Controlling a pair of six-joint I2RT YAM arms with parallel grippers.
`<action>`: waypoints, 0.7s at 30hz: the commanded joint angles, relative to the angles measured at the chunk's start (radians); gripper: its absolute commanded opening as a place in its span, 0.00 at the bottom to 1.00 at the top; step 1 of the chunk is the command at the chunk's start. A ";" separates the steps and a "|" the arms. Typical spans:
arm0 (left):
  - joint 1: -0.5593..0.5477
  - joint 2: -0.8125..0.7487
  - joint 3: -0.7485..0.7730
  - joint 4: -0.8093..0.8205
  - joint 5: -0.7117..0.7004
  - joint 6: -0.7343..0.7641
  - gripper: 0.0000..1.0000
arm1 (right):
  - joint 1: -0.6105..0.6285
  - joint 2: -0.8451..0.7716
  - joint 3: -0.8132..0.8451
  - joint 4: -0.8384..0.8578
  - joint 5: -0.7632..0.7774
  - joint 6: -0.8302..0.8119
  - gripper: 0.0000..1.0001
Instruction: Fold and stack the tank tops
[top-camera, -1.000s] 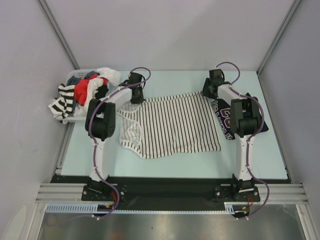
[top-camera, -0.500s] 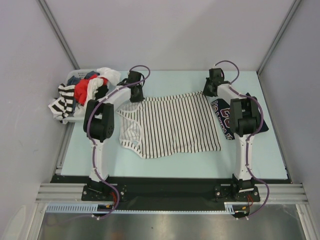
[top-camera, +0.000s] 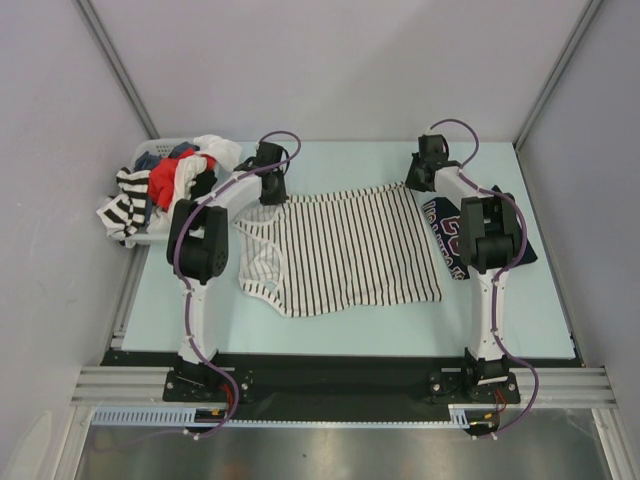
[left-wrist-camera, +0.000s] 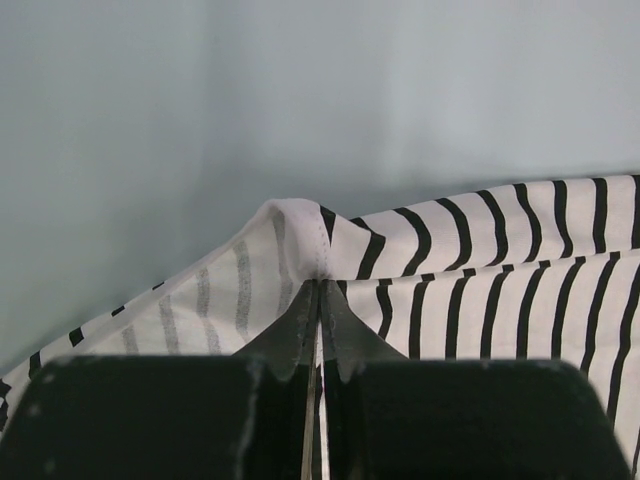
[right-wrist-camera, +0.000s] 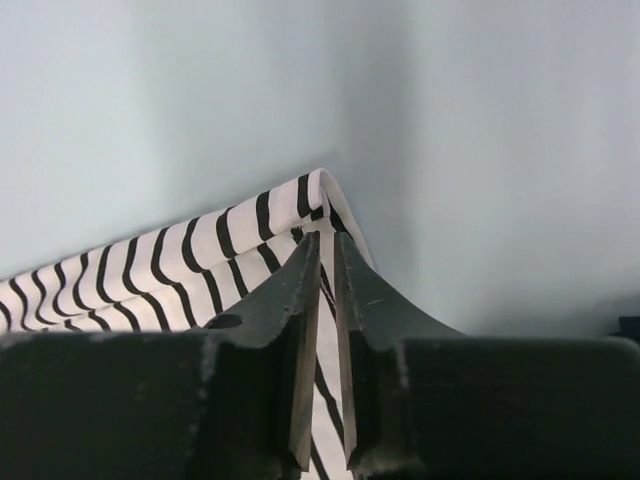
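Note:
The white tank top with thin dark stripes lies spread flat in the middle of the table. My left gripper is at its far left corner, and in the left wrist view the gripper is shut on a raised fold of the striped cloth. My right gripper is at the far right corner. There the gripper is closed to a narrow slit with the striped hem pinched between its jaws. The dark navy tank top lies folded at the right, partly under the right arm.
A white basket heaped with red, white and striped clothes stands at the back left corner. Grey walls close in the table on both sides and at the back. The arm bases stand at the near edge.
My right gripper has closed on the far right corner of the striped top. The left arm shifted slightly and keeps its hold on the far left corner.

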 joint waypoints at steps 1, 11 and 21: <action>0.009 -0.044 0.033 -0.016 -0.023 0.017 0.07 | 0.002 0.000 0.038 0.020 -0.013 -0.014 0.17; 0.008 -0.025 0.036 -0.025 -0.022 0.014 0.12 | 0.001 0.031 0.040 0.020 -0.005 -0.016 0.29; 0.008 -0.033 0.036 -0.027 -0.026 0.017 0.11 | 0.003 0.040 0.032 0.026 0.015 -0.014 0.08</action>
